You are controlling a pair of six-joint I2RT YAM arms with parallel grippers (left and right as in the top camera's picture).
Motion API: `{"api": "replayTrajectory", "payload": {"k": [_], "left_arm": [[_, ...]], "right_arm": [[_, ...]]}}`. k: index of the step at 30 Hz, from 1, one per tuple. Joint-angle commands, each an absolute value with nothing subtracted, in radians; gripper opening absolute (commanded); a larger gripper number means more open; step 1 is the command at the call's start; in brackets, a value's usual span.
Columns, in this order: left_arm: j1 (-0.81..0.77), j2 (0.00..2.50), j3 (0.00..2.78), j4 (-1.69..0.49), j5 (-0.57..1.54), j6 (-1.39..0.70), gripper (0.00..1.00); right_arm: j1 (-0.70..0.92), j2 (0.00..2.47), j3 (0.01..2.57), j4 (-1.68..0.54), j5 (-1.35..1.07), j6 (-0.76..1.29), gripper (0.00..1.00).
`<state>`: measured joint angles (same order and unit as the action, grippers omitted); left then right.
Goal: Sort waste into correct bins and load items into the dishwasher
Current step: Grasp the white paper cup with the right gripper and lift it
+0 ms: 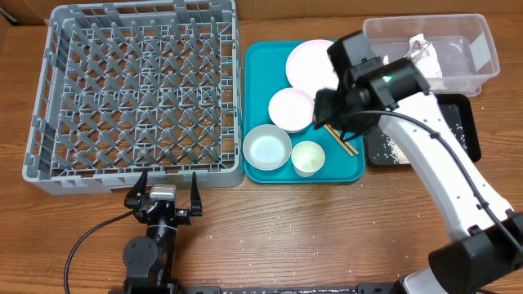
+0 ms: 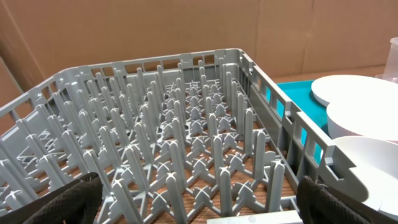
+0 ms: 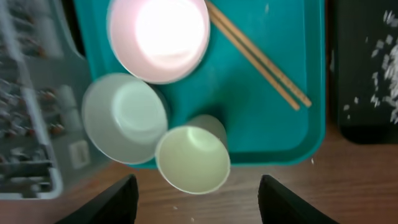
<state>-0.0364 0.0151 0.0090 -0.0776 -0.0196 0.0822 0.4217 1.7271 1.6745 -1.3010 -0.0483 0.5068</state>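
Hovering wide open and empty, the right gripper (image 3: 198,186) should descend centred over the small round white cup (image 3: 193,160).

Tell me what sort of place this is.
Likely a robot test bench staged as a dish-clearing station, not a real kitchen: a grey dish rack, a teal tray of white bowls, and cardboard walls behind a wooden table.

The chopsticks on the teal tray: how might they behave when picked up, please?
Being thin, the chopsticks probably feel stiff and light. Lying flat side by side on the teal tray, they may slide or roll apart.
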Motion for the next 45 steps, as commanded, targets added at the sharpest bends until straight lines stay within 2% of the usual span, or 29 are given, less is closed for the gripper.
{"api": "replayTrajectory", "payload": {"k": [1,8,12,15,20,25,30,37,45], "left_arm": [[-0.026,0.006,0.005,-0.075,-0.026,0.097,1.00],[-0.026,0.006,0.005,-0.075,-0.026,0.098,1.00],[-0.026,0.006,0.005,-0.075,-0.026,0.098,1.00],[-0.026,0.006,0.005,-0.075,-0.026,0.098,1.00],[-0.026,0.006,0.005,-0.062,-0.033,0.112,1.00],[-0.026,0.006,0.005,-0.074,-0.033,0.112,1.00],[-0.026,0.006,0.005,-0.062,-0.033,0.101,1.00],[-0.027,0.006,0.057,-0.004,-0.032,-0.205,1.00],[-0.027,0.109,0.268,-0.127,-0.022,-0.351,1.00]], "right_arm": [[0.432,1.754,1.562,-1.278,-0.069,0.529,0.64],[0.430,1.764,1.347,-1.118,-0.070,0.528,0.63],[0.430,1.764,1.295,-1.049,-0.069,0.528,0.54],[0.430,1.764,1.275,-1.013,-0.068,0.524,0.45],[0.431,1.764,1.269,-0.998,-0.047,0.524,0.21],[0.431,1.764,1.269,-1.000,-0.047,0.524,0.04],[0.419,1.737,1.289,-1.015,-0.056,0.525,0.04],[0.348,1.541,1.390,-1.071,-0.084,0.521,0.04],[0.204,1.356,1.393,-1.033,-0.244,0.524,0.04]]}}
